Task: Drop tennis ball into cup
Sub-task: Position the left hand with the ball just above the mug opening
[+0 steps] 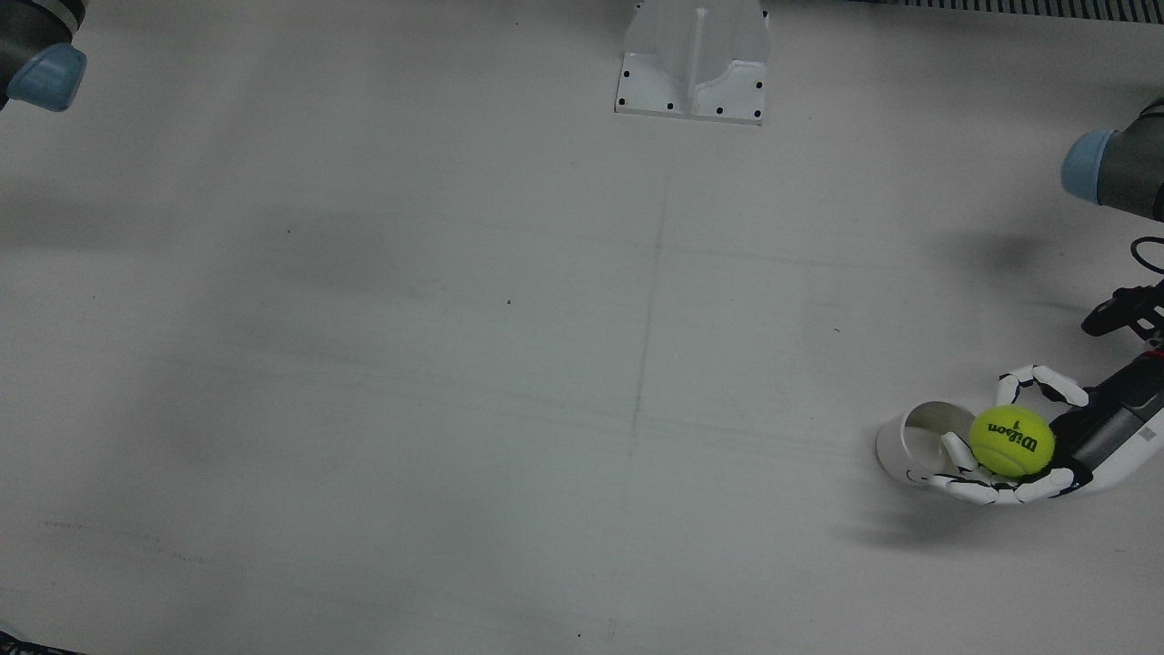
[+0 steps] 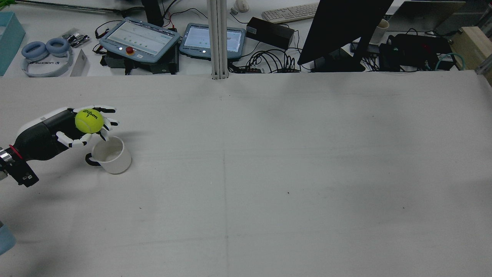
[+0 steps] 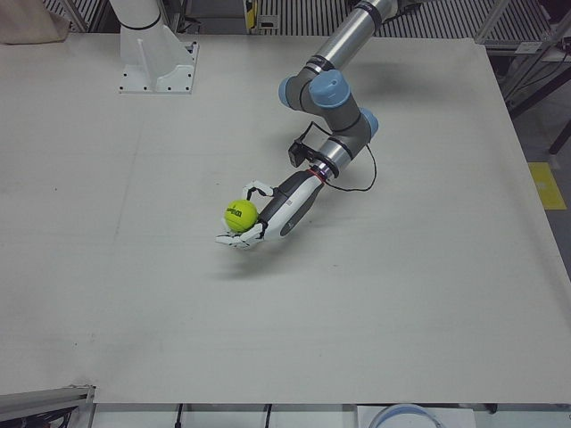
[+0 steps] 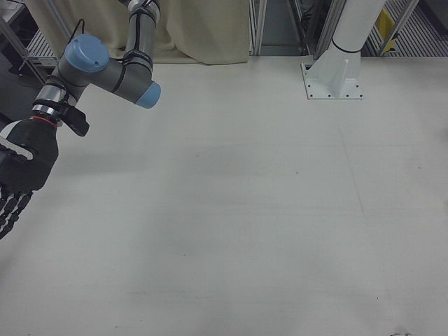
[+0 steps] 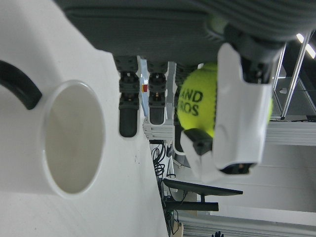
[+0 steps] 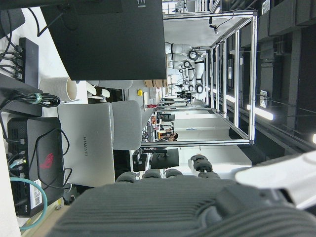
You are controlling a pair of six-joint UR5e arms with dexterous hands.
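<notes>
One fuzzy tennis ball [image 2: 89, 120] above smooth white cup [image 2: 111, 156].

Beyond your table [image 2: 269, 154] sit headphones [image 2: 45, 52], two teach pendants [image 2: 140, 38], a keyboard [image 2: 290, 12], a monitor [image 2: 342, 29] and tangled cables [image 2: 269, 61].

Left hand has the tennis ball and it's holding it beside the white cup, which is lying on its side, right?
Not quite. The left hand does hold the tennis ball beside the white cup, but the cup stands upright, mouth up, as the rear view shows.
</notes>
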